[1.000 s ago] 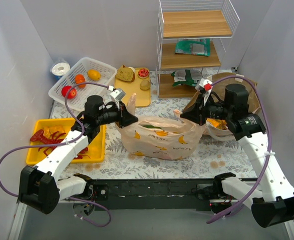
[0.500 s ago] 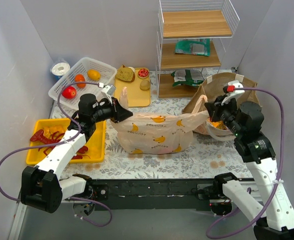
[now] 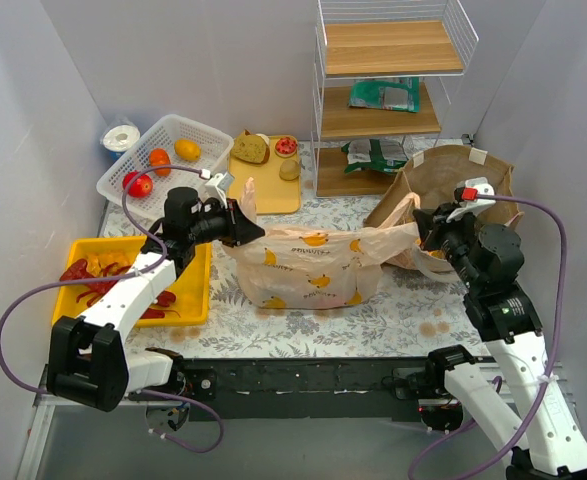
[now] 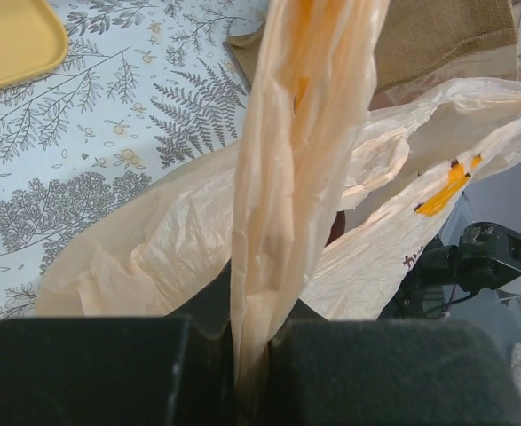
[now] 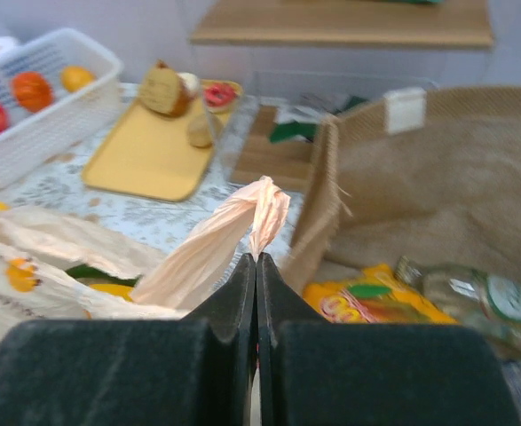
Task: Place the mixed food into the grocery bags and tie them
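Both arms have drawn apart, stretching the peach plastic bag [image 3: 308, 268] at table centre, its long axis running 9 to 3 o'clock. The left gripper [image 3: 246, 223] pinches the 9 o'clock handle and the right gripper [image 3: 423, 224] the 3 o'clock one. Crossing the handles looks next.

Plastic bag [image 3: 308, 265] is see-through peach with little yellow banana prints; brown bag [image 3: 453, 175] is plain tan; tablecloth [image 3: 303, 320] is white with a grey fern pattern; back tray [image 3: 263, 188] bright yellow; basket [image 3: 209, 134] white; snack packet [image 5: 367, 302] orange-yellow.
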`<state>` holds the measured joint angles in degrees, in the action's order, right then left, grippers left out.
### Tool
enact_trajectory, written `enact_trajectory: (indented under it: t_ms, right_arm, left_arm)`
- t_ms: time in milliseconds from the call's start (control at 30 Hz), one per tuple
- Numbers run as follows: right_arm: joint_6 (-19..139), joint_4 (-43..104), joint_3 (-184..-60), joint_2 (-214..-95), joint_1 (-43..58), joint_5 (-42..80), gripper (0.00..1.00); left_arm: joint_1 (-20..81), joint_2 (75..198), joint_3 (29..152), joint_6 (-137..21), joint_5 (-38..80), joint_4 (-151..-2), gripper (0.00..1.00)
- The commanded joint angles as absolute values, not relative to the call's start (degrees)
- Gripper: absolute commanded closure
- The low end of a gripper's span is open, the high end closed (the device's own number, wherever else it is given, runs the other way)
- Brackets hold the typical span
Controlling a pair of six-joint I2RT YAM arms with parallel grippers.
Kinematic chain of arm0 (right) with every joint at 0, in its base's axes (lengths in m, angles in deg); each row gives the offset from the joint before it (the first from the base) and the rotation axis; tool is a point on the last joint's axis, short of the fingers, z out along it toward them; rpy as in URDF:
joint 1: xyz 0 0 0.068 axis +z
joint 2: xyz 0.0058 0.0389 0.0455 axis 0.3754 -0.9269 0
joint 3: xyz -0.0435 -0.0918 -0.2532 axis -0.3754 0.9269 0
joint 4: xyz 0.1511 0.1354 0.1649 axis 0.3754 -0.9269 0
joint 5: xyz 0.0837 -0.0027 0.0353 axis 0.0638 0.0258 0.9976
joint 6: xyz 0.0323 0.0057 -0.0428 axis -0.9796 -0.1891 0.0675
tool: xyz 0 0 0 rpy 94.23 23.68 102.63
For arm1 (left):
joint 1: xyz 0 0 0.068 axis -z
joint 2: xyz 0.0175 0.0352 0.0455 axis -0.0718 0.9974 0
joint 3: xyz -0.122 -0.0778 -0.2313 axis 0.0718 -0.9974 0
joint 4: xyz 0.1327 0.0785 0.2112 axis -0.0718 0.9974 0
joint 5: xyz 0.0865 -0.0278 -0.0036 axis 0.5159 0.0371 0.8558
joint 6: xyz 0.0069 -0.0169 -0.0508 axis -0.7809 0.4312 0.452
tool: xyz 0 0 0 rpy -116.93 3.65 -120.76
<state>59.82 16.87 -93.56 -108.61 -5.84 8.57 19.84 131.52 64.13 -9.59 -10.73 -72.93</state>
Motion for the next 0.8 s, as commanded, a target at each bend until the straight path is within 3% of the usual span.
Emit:
enact_trajectory:
  t_ms: [0, 200, 500, 767]
  right_arm:
    - [63.33, 30.46, -96.56, -110.71, -6.23, 27.15, 0.99]
    - [62.45, 41.38, -96.48, -115.81, -3.52, 42.38, 0.99]
    - [66.84, 46.84, -96.91, -123.89, 15.54, 40.36, 0.99]
    - [68.34, 46.58, -98.67, -128.3, 19.52, 40.19, 0.99]
  left_arm:
    - [19.06, 132.29, 66.01, -11.35, -12.38, -72.47, 1.0]
    - [24.59, 133.87, 67.06, -14.32, -14.24, -71.16, 1.0]
    - [30.22, 136.24, 70.31, -15.22, -18.64, -73.88, 1.0]
    - [35.14, 143.19, 80.58, -19.34, -25.58, -71.08, 1.0]
